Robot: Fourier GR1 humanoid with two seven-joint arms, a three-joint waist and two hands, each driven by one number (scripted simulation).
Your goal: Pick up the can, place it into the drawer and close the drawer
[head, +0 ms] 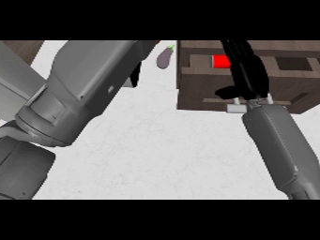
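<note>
A dark wooden drawer (193, 89) stands open at the upper right of the white counter. Inside it lies the red can (220, 61), only partly visible. My right hand (249, 70) reaches over the drawer with its fingers stretched out straight, lying just right of the can and covering part of it; the thumb sticks out to the left near the drawer's front. My left forearm fills the upper left, and only a black sliver of the left hand (134, 75) shows behind it, so its fingers are hidden.
A purple eggplant (165, 57) lies on the counter just left of the drawer. White counter (169, 150) spreads between my two forearms. A brown edge shows at the far left.
</note>
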